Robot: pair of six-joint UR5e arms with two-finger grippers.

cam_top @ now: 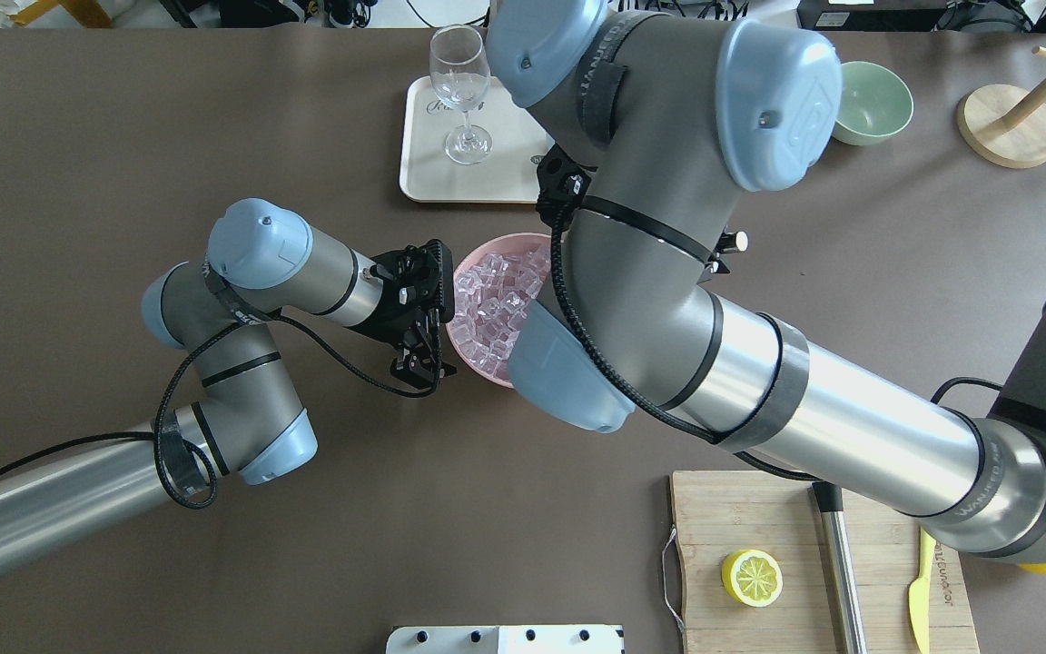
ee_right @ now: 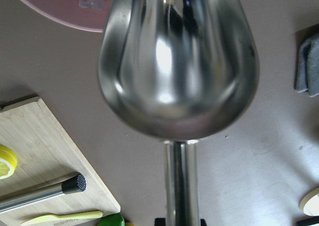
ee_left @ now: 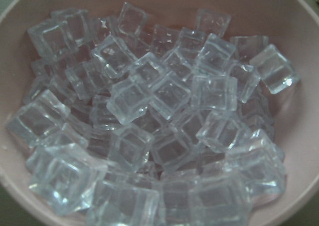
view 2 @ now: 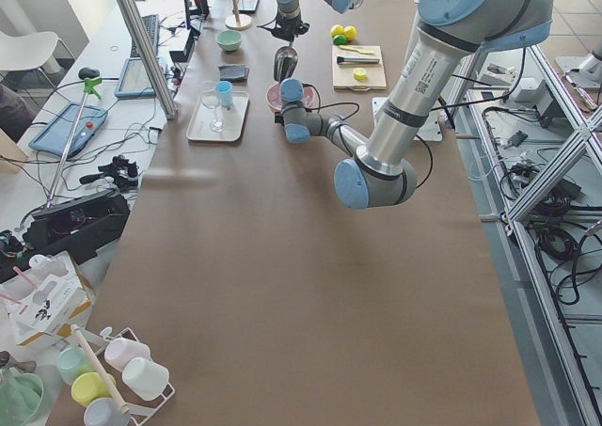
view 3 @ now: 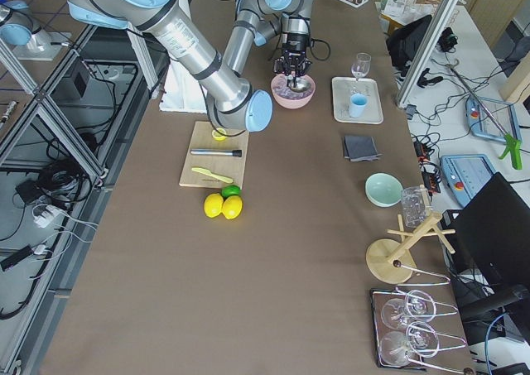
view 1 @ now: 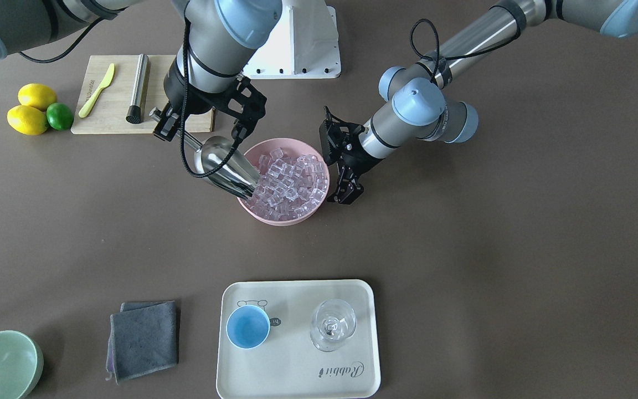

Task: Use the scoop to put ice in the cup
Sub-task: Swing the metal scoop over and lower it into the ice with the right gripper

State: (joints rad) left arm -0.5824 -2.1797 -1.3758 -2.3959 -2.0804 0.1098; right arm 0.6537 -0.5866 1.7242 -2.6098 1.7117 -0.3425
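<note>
Currently the right gripper [view 1: 165,123] is clamping the handle of the scoop [view 1: 225,166], and the scoop's mouth is dipping over the near rim of the pink bowl [view 1: 274,219] into the ice [view 1: 291,177]. In the right wrist view the scoop's trough [ee_right: 179,61] is looking empty, so I'm judging that loading is only beginning.

Risks from here:
- The bowl is sitting loose on the worktop [view 1: 490,249], so pushing into the packed cubes may be enough to shove or tip it. The left gripper [view 1: 344,166] is hovering just beside the opposite rim with its jaws spread and holding nothing. I can't tell whether it is touching the bowl.
- The handle is a smooth round bar, so a loaded trough may be twisting it in the grip and rolling cubes out.
- The cup [view 1: 247,327] is standing on the tray [view 1: 297,377], well apart from the bowl on the operators' side, so any tilt during a long carry is asking for spills.
- The scoop's mouth is looking about as wide as the cup, so a fast pour would be sending cubes over the rim.
- The stemmed glass [view 1: 333,325] is standing near the cup on the same tray and could be knocked on approach.

The left wrist view is showing cubes [ee_left: 149,116] heaped loosely and filling the bowl. So the ice is lying at the scoop's tip, ahead of the right gripper and just beside the left one.
</note>
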